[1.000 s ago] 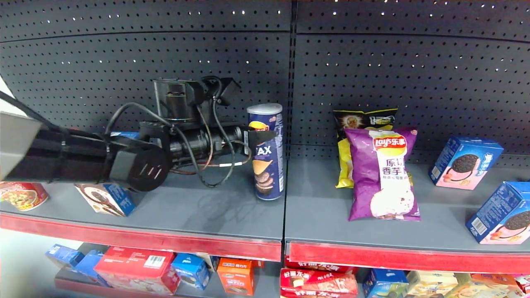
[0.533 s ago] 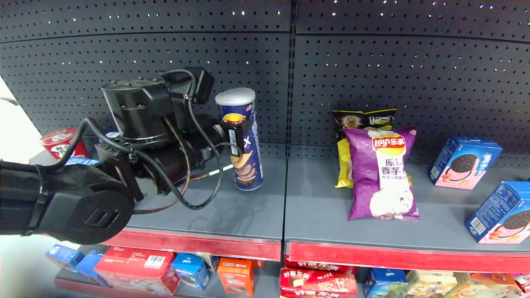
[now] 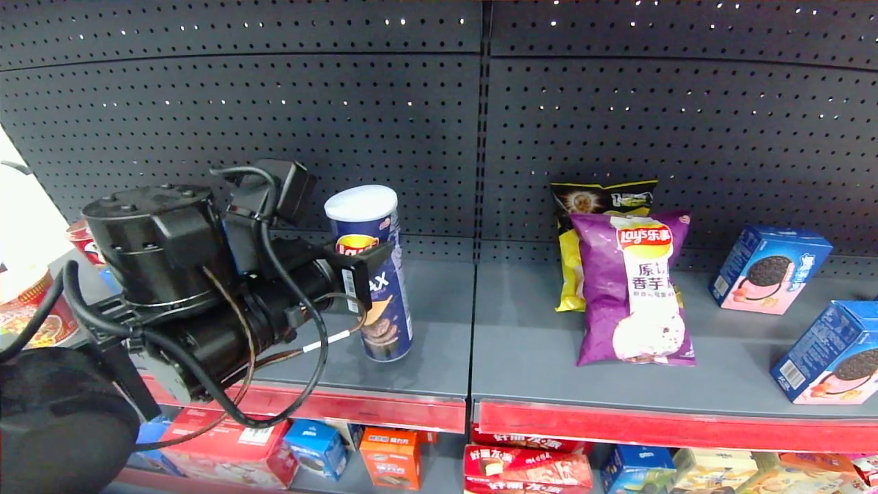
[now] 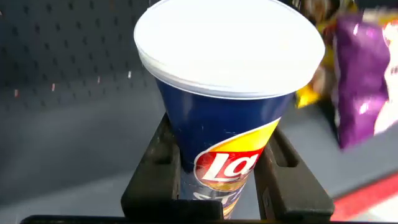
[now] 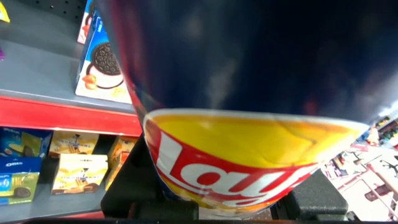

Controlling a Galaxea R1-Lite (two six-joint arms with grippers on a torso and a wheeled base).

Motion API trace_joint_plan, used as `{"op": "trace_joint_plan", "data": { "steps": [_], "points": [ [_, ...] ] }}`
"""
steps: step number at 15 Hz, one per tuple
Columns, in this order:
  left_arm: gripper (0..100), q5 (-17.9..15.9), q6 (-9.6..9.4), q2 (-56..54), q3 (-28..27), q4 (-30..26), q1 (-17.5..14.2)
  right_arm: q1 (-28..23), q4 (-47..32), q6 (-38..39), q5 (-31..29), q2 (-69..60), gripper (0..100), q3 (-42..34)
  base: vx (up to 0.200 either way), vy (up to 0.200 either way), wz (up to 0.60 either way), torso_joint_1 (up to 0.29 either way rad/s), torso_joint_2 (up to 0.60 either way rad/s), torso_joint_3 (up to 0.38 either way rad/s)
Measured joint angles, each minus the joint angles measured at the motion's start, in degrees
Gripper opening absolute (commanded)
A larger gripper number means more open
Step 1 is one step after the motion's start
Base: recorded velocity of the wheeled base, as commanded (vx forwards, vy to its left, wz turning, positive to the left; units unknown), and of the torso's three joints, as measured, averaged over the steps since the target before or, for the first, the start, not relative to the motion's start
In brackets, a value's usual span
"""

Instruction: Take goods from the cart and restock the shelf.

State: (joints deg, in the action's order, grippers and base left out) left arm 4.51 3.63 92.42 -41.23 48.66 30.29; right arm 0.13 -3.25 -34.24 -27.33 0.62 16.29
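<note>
Left gripper: We are clamping our left gripper (image 3: 363, 264) round the chip can (image 3: 387, 322), its fingers (image 4: 155, 180) pressing the blue wall on either side, a little below the top.
Chip can: It is standing upright over the left section of the shelf (image 3: 425, 370), near the front edge and well apart from the bags. We cannot tell whether its base is touching the board.
Lid: In the left wrist view we are looking down on the white lid (image 4: 230, 43), which is sitting flat on the can.
Right gripper: We are gripping a dark blue package (image 5: 249, 62) with a yellow and red band in our right gripper (image 5: 217, 208), the fingers pressing it from both sides. We cannot tell whether it is a can or a bag.
Purple bag (image 3: 634, 288): It is leaning back on the right section, overlapping the yellow bag (image 3: 597, 199) behind it.
Cookie boxes: One blue-and-pink box (image 3: 768, 271) is sitting near the back at the far right, and another (image 3: 830, 353) is lying nearer the front edge.
Noodle cup (image 3: 34, 322): It is sitting at the far left end, partly hidden by our arm.
Pegboard (image 3: 274, 103): It is rising dark behind the shelf.
Lower shelf: Red, blue and orange boxes (image 3: 226, 446) are lying under the red front strip (image 3: 384, 412).
</note>
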Motion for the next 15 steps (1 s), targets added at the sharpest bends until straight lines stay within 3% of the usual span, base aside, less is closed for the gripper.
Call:
{"op": "trace_joint_plan", "data": {
  "steps": [2,7,15],
  "points": [
    [0,-0.2,0.02,-1.6,3.9,-0.3,-0.3,-0.1,0.0,0.0,0.0,-0.1,0,-0.1,0.0,0.0,0.0,0.0,0.0,0.0],
    [0,-0.2,0.22,-3.0,7.4,-0.5,-1.6,-0.1,0.0,0.2,0.1,-0.2,0,-0.1,0.0,0.0,0.0,0.0,0.0,0.0],
    [0,-1.3,0.22,-0.7,5.6,-0.1,-3.9,-0.1,0.0,0.3,0.1,-0.2,0,-0.4,0.0,0.0,0.0,0.0,0.0,0.0]
  ]
}}
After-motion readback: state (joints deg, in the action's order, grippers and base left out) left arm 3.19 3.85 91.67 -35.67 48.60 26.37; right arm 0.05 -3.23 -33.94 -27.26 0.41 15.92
